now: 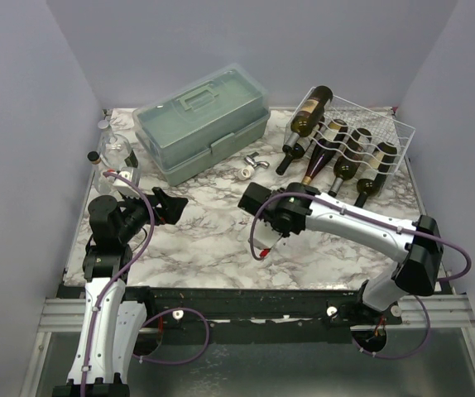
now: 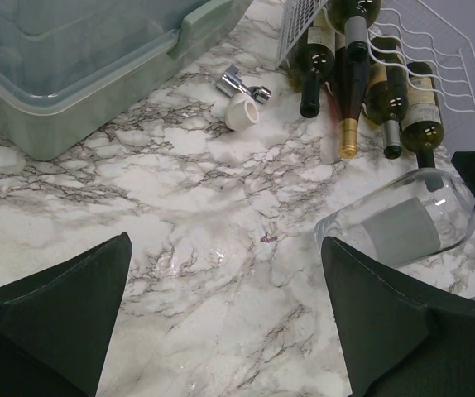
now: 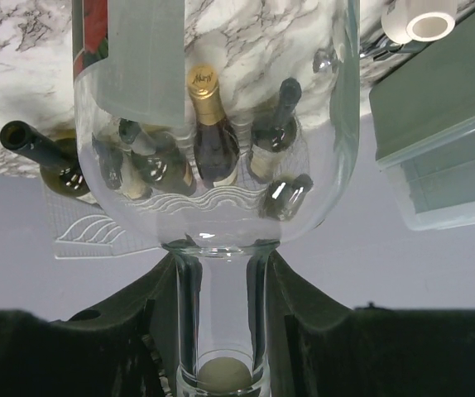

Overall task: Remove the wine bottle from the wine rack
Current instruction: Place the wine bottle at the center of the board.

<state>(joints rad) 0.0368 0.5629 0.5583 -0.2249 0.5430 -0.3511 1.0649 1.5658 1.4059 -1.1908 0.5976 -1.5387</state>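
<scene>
Left gripper (image 1: 171,207), at the left of the white grey-veined marble tabletop (image 1: 213,256): fingers spread wide, grasping nothing, pointed toward the middle of the table. Beyond it, toward the back: pale green translucent plastic toolbox with a moulded handle (image 1: 200,120), lid closed, no part of the task. Centre: clear glass wine bottle with a pale grey label (image 2: 403,223), held tilted, base down, low over the marble and well apart from the rack; whether its base rests on the surface or hangs just above it cannot be told. Its corked neck is clamped between the padded fingers of the right gripper (image 3: 223,266), closed on the glass close to the shoulder. The body extends away from that gripper leftward across the table and lies to the right of the left gripper, near it but not touching. Far right: white thin-wire grid wine rack with wavy cradles (image 1: 384,124), holding several dark glass bottles (image 1: 349,157) with necks pointing toward the middle of the table, one showing a gold-foiled neck (image 2: 349,136). Progress, as judged: removal from the rack appears done, the held bottle being clear of every wire. What seems left is to settle it on the marble, open the right fingers and draw the arm back
</scene>
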